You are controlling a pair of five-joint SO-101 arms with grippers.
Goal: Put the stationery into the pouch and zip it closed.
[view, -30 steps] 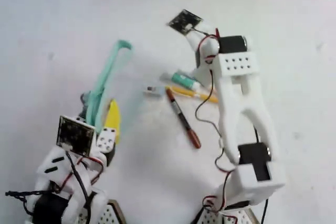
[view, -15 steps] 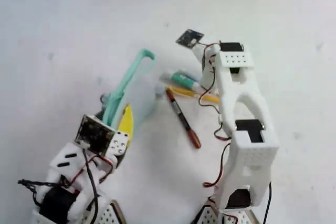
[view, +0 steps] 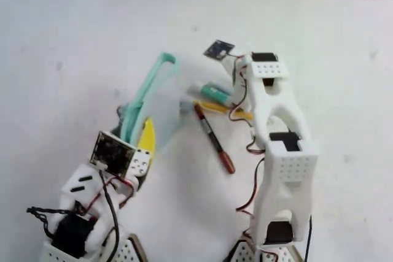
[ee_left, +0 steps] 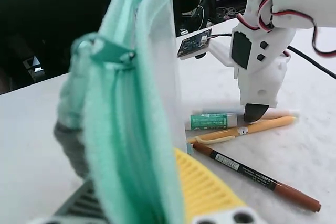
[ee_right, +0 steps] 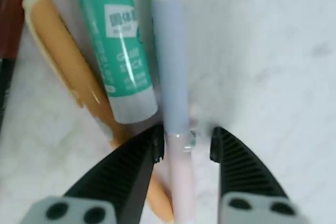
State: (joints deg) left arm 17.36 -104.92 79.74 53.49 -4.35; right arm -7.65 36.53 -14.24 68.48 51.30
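Note:
My left gripper [view: 139,143] is shut on the lower end of the pouch [view: 149,95], a translucent pouch with a teal zipper, held upright on its edge. The zipper pull [ee_left: 112,54] sits near the pouch's raised end. Just to the pouch's right lie a green glue stick [view: 215,93], an orange pen [view: 226,110] and a brown marker [view: 213,138]. My right gripper [ee_right: 186,141] is down at the table and open, its black fingertips on either side of a pastel blue-and-pink pen [ee_right: 172,77]. That pen lies beside the glue stick [ee_right: 118,45] and the orange pen [ee_right: 68,72].
The white table [view: 319,29] has bare room to the far left and to the right of the right arm. Both arm bases stand at the near edge. A dark edge runs along the table's far side.
The left arm has carried the pouch to the right, close to the stationery. The right arm has drawn back and lowered its gripper over the pastel pen.

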